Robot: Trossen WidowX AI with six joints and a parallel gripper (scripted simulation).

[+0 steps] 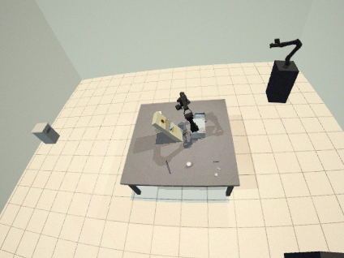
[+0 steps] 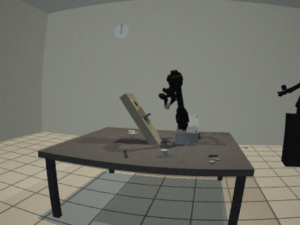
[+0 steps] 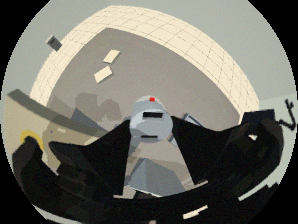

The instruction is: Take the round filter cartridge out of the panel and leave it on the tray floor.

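The round grey filter cartridge [image 3: 151, 131] [image 2: 167, 105] is out of the panel, its two dark slots and a red mark showing in the wrist view. My gripper [image 3: 149, 121] [image 2: 168, 102] is shut on it and holds it in the air, high above the table. The tilted beige service panel [image 1: 162, 129] [image 2: 136, 118] [image 3: 17, 117] stands to the left of the gripper in the top and exterior views. A yellow ring [image 1: 162, 121] [image 2: 136, 103] [image 3: 31, 136] marks its face. The grey tray [image 1: 201, 126] [image 2: 191, 138] lies right of the panel, beside the arm; its floor is partly hidden.
A blue-grey part [image 2: 147, 116] juts from the panel face. A small white cup [image 1: 189, 164] [image 2: 164, 153], a dark rod [image 1: 168, 166] [image 2: 125, 153] and small pieces lie nearer the table's front edge. Two cream pads [image 3: 111, 56] [image 3: 103, 74] lie behind the panel.
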